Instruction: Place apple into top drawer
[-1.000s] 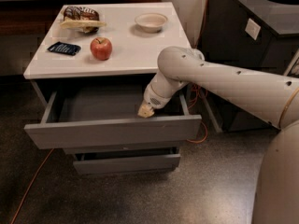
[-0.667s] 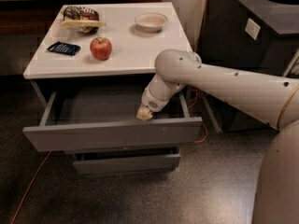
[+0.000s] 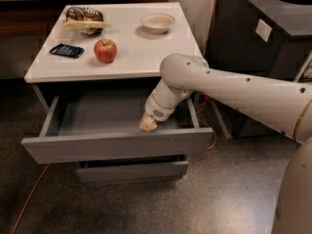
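Note:
The red apple (image 3: 105, 50) stands on the white cabinet top, left of centre. The top drawer (image 3: 117, 145) is pulled out wide, its dark grey inside showing with nothing lying in it. My gripper (image 3: 148, 124) hangs down inside the drawer, just behind the right part of the drawer front, well below and to the right of the apple. The white arm reaches in from the right side of the view.
On the cabinet top lie a white bowl (image 3: 157, 22) at the back right, a snack bag (image 3: 85, 19) at the back left and a dark blue packet (image 3: 67, 50) left of the apple. A dark bin (image 3: 273, 38) stands to the right. A narrower drawer (image 3: 131, 170) sits below.
The drawer front has come a little further out toward the camera, and my gripper has moved with it, staying just behind the front.

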### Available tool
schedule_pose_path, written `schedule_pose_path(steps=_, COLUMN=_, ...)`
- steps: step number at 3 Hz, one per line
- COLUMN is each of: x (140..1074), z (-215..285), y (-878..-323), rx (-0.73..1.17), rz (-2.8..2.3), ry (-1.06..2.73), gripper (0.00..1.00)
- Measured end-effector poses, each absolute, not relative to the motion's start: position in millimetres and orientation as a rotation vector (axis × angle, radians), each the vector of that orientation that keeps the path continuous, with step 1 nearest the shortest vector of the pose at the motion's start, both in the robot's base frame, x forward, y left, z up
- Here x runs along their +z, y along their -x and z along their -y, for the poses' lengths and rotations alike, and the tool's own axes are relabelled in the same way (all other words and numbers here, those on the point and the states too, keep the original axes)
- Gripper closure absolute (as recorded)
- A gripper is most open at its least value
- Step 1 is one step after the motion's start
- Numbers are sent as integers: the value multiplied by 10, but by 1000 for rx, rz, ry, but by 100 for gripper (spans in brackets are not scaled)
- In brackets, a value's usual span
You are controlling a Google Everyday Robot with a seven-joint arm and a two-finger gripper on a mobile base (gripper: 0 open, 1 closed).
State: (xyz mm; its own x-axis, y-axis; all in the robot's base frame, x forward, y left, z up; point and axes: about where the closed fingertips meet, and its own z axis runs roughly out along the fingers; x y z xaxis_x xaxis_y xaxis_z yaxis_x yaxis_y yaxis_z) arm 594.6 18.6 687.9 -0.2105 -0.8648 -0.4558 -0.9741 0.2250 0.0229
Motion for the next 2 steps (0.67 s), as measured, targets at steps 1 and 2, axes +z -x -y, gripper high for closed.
schedule_pose_path(steps=1, x=6925, z=-237, y=-5766, rx=479, rz=-2141, ry=1728, gripper=100)
schedule_pose_path(steps=2, x=6968, z=-313, y=-5555, rx=531, rz=-2122, ry=1750, gripper=100)
